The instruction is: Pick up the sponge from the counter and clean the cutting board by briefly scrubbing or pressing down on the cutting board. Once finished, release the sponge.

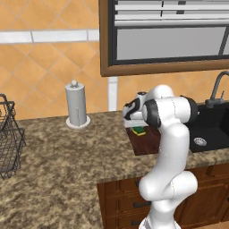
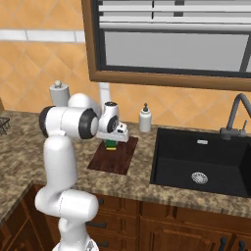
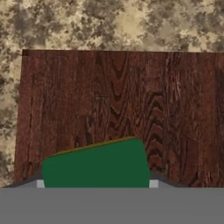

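The dark reddish wood cutting board (image 1: 146, 144) (image 2: 115, 160) (image 3: 118, 96) lies on the speckled granite counter (image 1: 67, 152) (image 2: 147, 188) (image 3: 109, 22), just left of the sink. My gripper (image 1: 138, 126) (image 2: 112, 140) (image 3: 96, 183) points straight down over the board's far part. It is shut on the sponge (image 1: 139, 131) (image 2: 112, 145) (image 3: 98, 164), a green top over a yellow base. The sponge's underside sits at or just above the board; contact is too fine to tell. In the hand view the sponge hides the near strip of the board.
A black sink (image 2: 201, 162) (image 1: 210, 129) with a dark faucet (image 2: 235, 117) lies right of the board. A soap bottle (image 2: 144, 118) stands behind it, a paper towel holder (image 1: 76, 105) to the left. A wire basket (image 1: 9, 138) sits at the far left.
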You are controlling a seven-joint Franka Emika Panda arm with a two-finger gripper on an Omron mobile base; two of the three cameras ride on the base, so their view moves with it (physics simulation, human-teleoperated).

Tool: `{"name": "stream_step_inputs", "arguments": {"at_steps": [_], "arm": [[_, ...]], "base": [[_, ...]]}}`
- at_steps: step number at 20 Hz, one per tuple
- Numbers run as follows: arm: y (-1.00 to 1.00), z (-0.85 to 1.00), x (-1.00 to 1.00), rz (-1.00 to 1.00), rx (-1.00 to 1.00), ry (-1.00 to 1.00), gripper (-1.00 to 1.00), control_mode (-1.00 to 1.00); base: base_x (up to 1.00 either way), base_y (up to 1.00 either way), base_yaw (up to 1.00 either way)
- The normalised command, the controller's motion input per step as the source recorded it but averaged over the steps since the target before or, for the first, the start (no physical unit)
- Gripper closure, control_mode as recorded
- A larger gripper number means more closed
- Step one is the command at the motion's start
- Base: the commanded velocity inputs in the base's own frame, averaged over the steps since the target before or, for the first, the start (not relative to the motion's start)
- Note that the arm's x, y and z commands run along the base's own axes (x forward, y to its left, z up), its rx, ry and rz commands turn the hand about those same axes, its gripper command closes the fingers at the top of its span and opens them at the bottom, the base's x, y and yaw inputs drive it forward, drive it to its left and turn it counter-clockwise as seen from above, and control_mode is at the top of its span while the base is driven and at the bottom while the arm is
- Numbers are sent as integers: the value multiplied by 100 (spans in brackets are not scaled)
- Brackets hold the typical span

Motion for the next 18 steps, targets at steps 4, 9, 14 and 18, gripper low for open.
{"name": "stream_step_inputs", "arguments": {"at_steps": [4,9,14,18], "arm": [[-18,9,46,0,2,0,100,-100],[-3,-23,28,0,0,0,100,-100],[-8,-39,18,0,0,-1,100,-100],[-70,0,4,-3,1,0,100,-100]], "base": [[0,0,0],[0,0,0],[0,0,0],[0,0,0]]}}
